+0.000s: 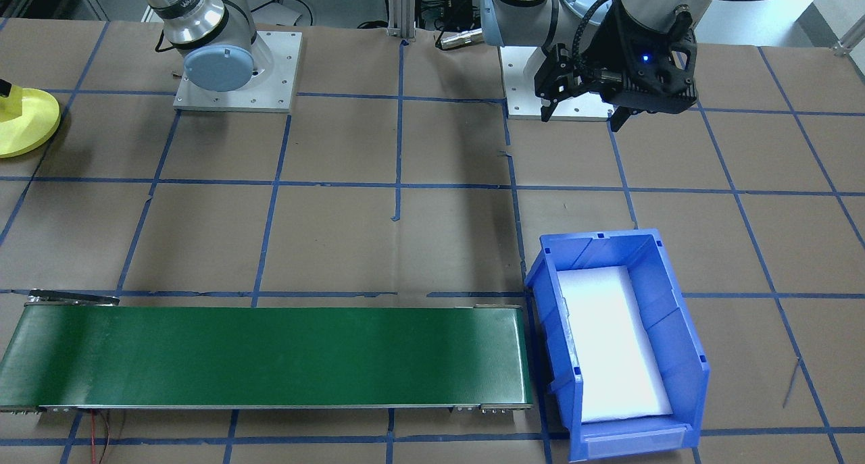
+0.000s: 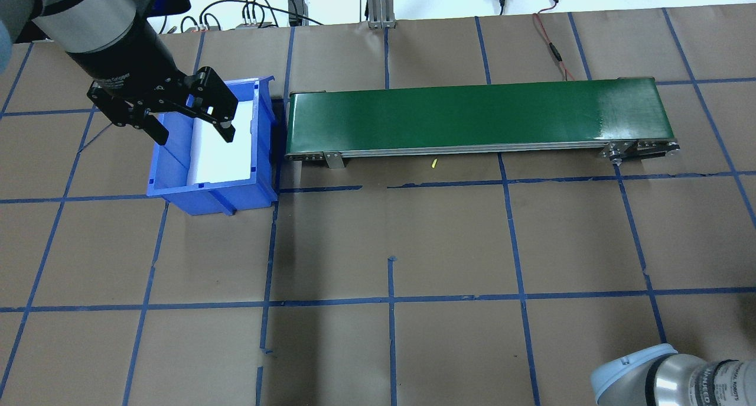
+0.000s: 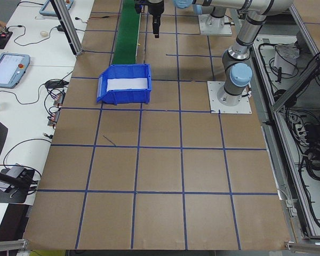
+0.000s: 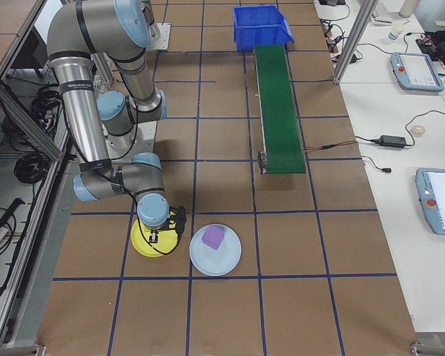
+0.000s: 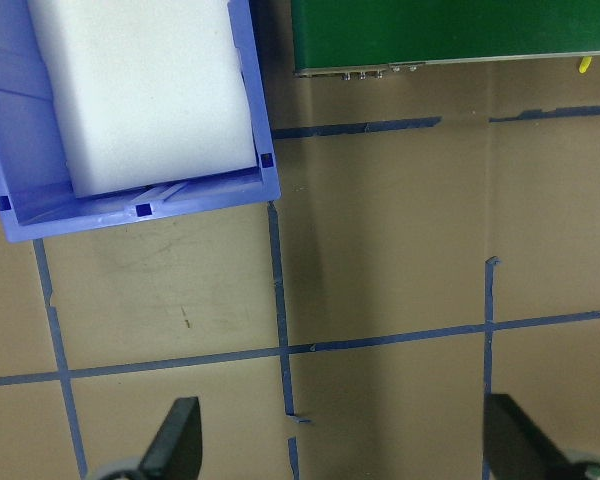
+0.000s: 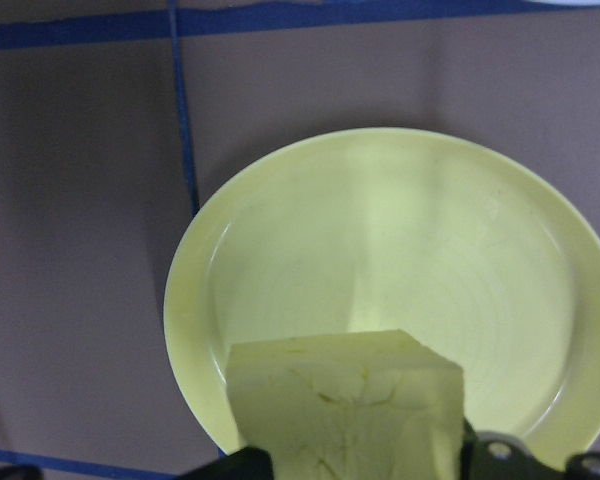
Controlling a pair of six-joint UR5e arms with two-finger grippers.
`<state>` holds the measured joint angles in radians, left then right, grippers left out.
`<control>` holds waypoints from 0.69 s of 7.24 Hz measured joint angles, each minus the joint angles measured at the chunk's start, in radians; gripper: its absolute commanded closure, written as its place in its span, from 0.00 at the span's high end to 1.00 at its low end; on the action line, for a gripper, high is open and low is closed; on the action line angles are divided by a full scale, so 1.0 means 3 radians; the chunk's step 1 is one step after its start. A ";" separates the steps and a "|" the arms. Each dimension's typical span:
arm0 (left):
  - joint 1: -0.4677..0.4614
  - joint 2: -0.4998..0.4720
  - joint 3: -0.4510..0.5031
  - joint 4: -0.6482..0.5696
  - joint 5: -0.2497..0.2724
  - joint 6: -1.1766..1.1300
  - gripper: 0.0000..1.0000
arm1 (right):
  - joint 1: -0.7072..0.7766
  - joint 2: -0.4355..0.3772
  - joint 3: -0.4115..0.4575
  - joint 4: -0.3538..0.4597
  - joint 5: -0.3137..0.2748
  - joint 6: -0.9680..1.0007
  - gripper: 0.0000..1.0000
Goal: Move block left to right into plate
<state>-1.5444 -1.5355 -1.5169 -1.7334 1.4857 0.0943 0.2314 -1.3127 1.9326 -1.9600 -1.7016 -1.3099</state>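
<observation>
The right gripper [image 6: 355, 470] is letting go of a pale yellow block [image 6: 345, 405], low over the bright-yellow plate [image 6: 395, 290]; in the right wrist view the block sits over the plate's near portion, close to the rim rather than the middle. In the exterior right view the same gripper [image 4: 162, 231] hangs directly above the plate [image 4: 142, 243], with a pale blue plate [image 4: 216, 250] carrying a purple block [image 4: 213, 237] just beside it.

The main risk, as I judge it, is letting go off-centre: the block could land on the raised rim, tip, and slide onto the desk [image 4: 222, 311]. Whether the block already touches the plate cannot be told, so a drop from height might also bounce it out.

The left gripper [image 2: 184, 122] hangs released and empty above bare table to the side of the blue bin [image 2: 177, 187], beside the green conveyor [image 2: 472, 116], well apart from the plates.
</observation>
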 measured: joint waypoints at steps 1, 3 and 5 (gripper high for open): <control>-0.0001 0.0001 0.0001 -0.0001 0.0003 0.0000 1.00 | 0.0052 -0.0027 -0.0030 -0.0015 0.0020 0.0024 1.00; -0.0001 0.0003 0.0000 -0.0001 -0.0003 -0.0001 1.00 | 0.0263 -0.0156 -0.0080 -0.0005 0.0031 0.0122 1.00; -0.0003 0.0002 -0.0001 0.0000 -0.0007 0.0002 1.00 | 0.0703 -0.0378 -0.0121 0.0045 0.0053 0.0411 0.99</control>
<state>-1.5452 -1.5350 -1.5171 -1.7335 1.4837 0.0949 0.4424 -1.4260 1.8962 -1.9465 -1.6858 -1.1866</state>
